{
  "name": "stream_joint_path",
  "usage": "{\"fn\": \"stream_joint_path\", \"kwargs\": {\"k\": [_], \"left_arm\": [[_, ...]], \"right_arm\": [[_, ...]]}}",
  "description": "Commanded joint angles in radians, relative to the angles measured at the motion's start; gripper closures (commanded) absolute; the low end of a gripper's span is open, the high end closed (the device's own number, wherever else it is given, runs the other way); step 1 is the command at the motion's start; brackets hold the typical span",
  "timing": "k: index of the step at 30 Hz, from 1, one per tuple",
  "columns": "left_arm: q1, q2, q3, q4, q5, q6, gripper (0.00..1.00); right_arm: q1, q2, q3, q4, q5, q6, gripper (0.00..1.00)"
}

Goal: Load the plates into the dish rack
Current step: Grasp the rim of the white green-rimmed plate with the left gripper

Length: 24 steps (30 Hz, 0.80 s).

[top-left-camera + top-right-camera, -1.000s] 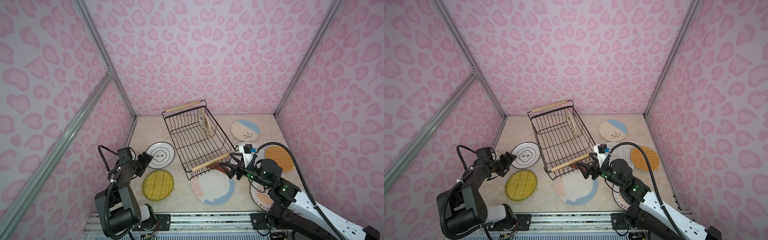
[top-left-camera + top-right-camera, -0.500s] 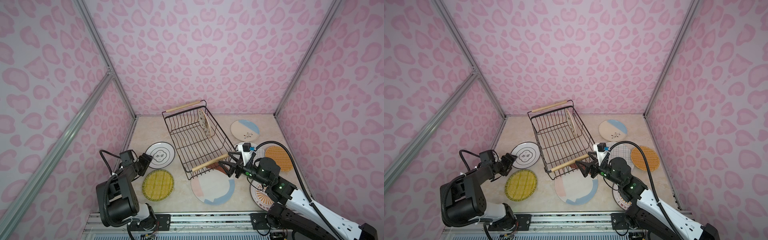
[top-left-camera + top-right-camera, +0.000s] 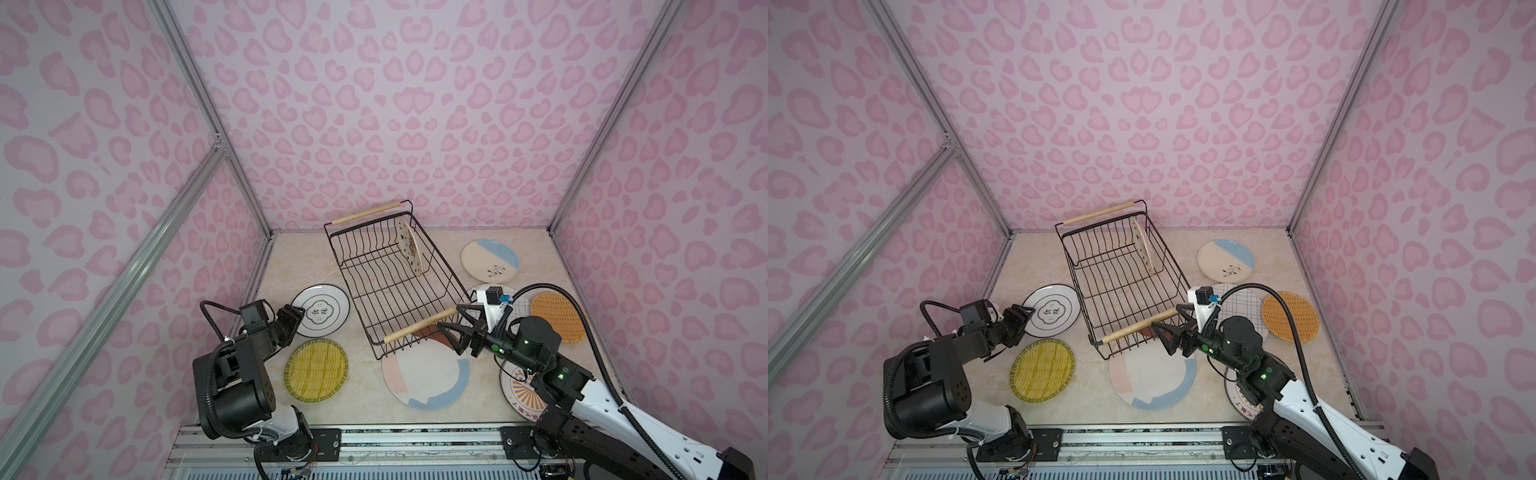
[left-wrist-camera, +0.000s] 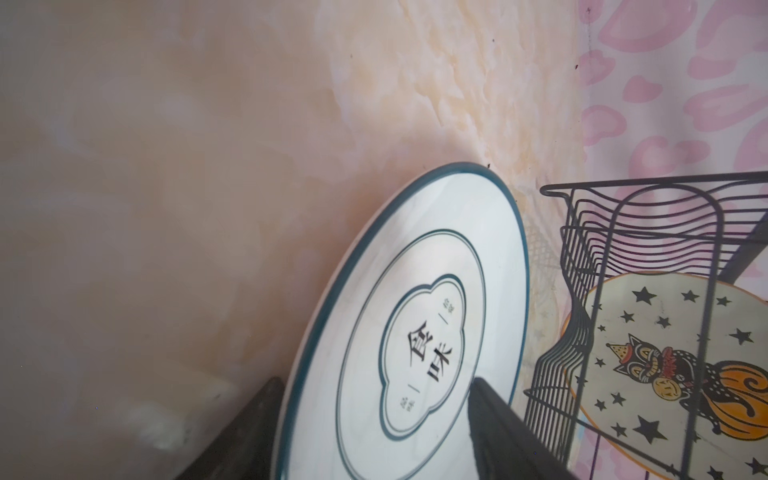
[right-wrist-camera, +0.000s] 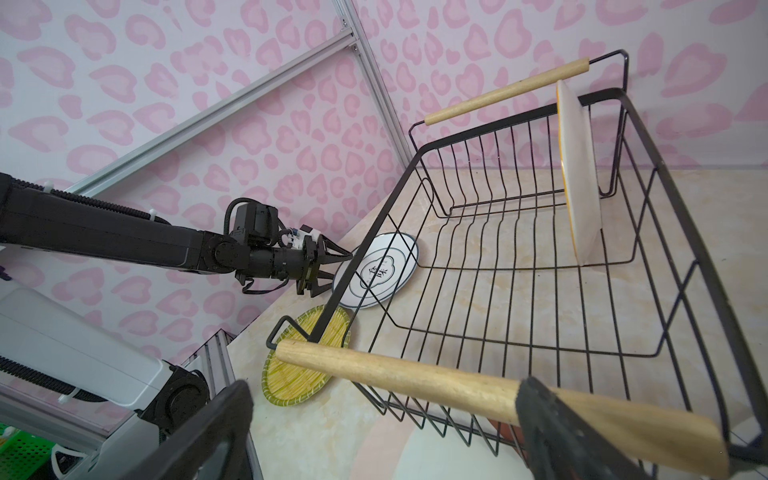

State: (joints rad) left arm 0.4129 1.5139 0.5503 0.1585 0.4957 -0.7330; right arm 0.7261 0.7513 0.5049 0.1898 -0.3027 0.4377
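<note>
1. Pink-blotched walls, beige tabletop (image 3: 361,386).
2. Nearest: colour-blocked plate (image 3: 424,374), yellow woven plate (image 3: 316,370), both lying face up.
3. Right gripper (image 3: 448,318) spread wide at the dish rack's (image 3: 386,286) near wooden handle (image 3: 419,324), gripping nothing.
4. Left gripper (image 5: 341,264) spread, straddling the black-rimmed plate's (image 3: 322,309) rim; contact unclear.
5. Dish rack mid-table, skewed; starred plate (image 3: 409,245) upright at its far end.
6. Cream-and-blue plate (image 3: 490,259) flat, far right.

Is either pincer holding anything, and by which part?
Nothing gripped: left pincer straddles the white plate at its near rim, jaws apart; right pincer open at the rack handle.
</note>
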Motion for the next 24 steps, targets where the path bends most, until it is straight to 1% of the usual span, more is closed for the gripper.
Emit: {"fn": "stream_joint_path", "kwargs": {"k": [1, 5, 8, 17, 22, 24], "left_arm": [[-0.002, 0.026, -0.008, -0.055, -0.032, -0.005, 0.32], [-0.004, 0.052, 0.002, -0.077, -0.053, 0.010, 0.41], [-0.005, 0.071, 0.003, -0.071, -0.045, 0.009, 0.48], [-0.006, 0.078, 0.005, -0.064, -0.035, 0.010, 0.75], [-0.006, 0.058, 0.005, -0.057, -0.008, -0.009, 0.90], [-0.006, 0.022, 0.002, -0.058, 0.006, -0.023, 0.96]], "right_arm": [[0.001, -0.006, -0.010, 0.030, 0.014, 0.001, 0.02], [-0.001, -0.019, -0.015, 0.030, 0.024, -0.001, 0.02], [-0.001, -0.021, -0.015, 0.028, 0.028, -0.003, 0.02], [-0.001, -0.025, -0.017, 0.027, 0.033, -0.007, 0.02], [-0.002, -0.029, -0.017, 0.020, 0.037, -0.013, 0.02], [-0.001, -0.029, -0.015, 0.016, 0.038, -0.017, 0.02]]}}
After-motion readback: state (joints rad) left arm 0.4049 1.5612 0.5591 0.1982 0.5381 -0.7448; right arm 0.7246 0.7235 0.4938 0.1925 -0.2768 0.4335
